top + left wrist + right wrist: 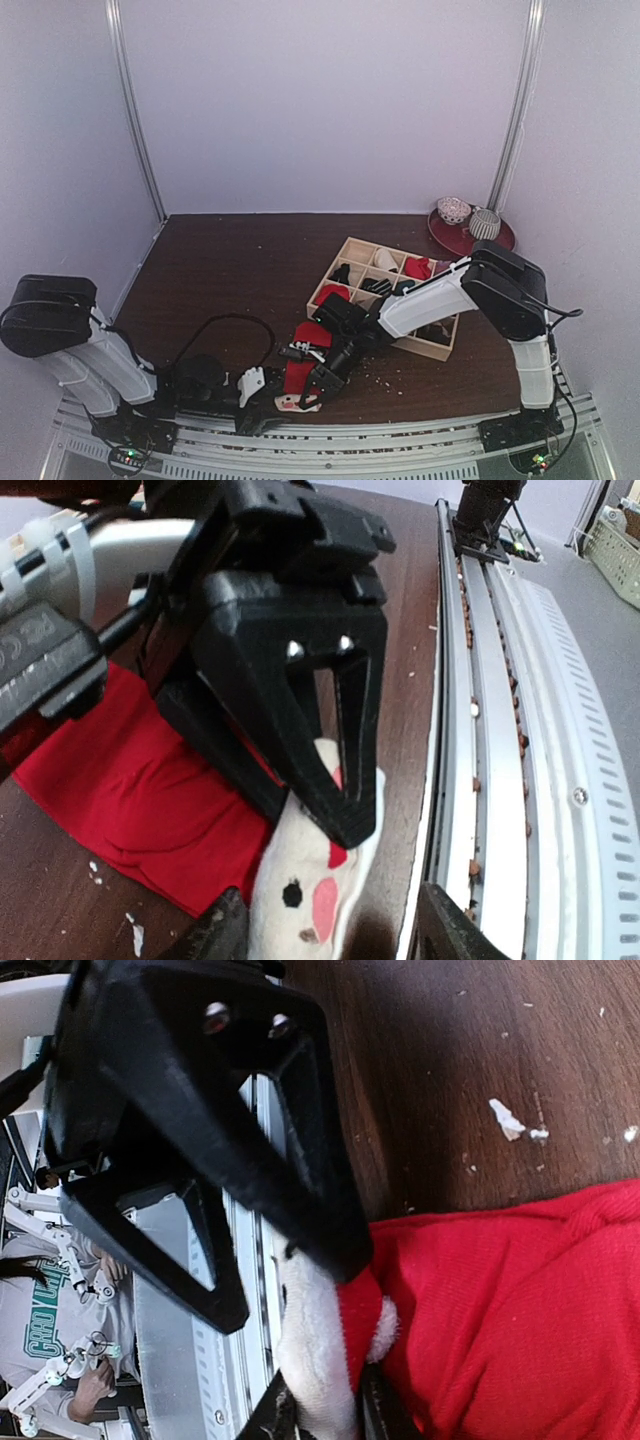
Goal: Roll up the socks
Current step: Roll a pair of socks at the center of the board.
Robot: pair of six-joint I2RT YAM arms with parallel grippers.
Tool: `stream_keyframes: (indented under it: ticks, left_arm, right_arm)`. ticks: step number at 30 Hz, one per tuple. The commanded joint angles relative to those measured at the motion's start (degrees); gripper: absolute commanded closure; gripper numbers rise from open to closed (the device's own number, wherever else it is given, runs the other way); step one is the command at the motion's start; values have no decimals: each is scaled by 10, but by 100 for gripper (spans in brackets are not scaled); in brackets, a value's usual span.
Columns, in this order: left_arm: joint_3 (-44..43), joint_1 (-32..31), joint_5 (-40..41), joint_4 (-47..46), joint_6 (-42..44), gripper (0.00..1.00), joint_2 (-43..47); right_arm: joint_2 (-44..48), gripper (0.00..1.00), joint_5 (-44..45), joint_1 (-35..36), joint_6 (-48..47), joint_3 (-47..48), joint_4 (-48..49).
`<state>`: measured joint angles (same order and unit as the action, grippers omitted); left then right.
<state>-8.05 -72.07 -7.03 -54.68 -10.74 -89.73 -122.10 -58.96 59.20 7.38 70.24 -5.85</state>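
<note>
The dark wooden table bears a red sock at its near edge (pale crumbs nearby). A divided wooden box sits right of centre, a red plate far right.

Both arms pair white link shells with bulky black joint housings: the left arm at the overhead frame's lower left, the right arm right of centre. A black cable loops beside the left arm. Each black base shows tiny coloured lights. The fingers are matte black, open triangular frames, each fixed by two silver screws.
</note>
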Motion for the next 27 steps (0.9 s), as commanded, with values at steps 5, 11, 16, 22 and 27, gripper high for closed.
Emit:
stream_keyframes:
  ticks: [5,11,16,22,27]
  left_arm:
    - [-28,-1,-22,-56,7,62,-34]
    - [-40,-2,-46,-101,-25,78,-97]
    - [-10,-2,-50,-146,-51,96,-130]
    - [-52,-2,-19,-43,-59,100,-123]
    - [-75,-1,-4,36,-96,100,-131]
  right_arm:
    - [-26,79,36,0,-7,-17,-42]
    - [-11,79,36,0,-8,-21,-35]
    - [3,79,41,0,-17,-27,-32]
    - [40,78,77,0,-35,-24,-39]
    - [122,77,142,-1,-59,-38,-26]
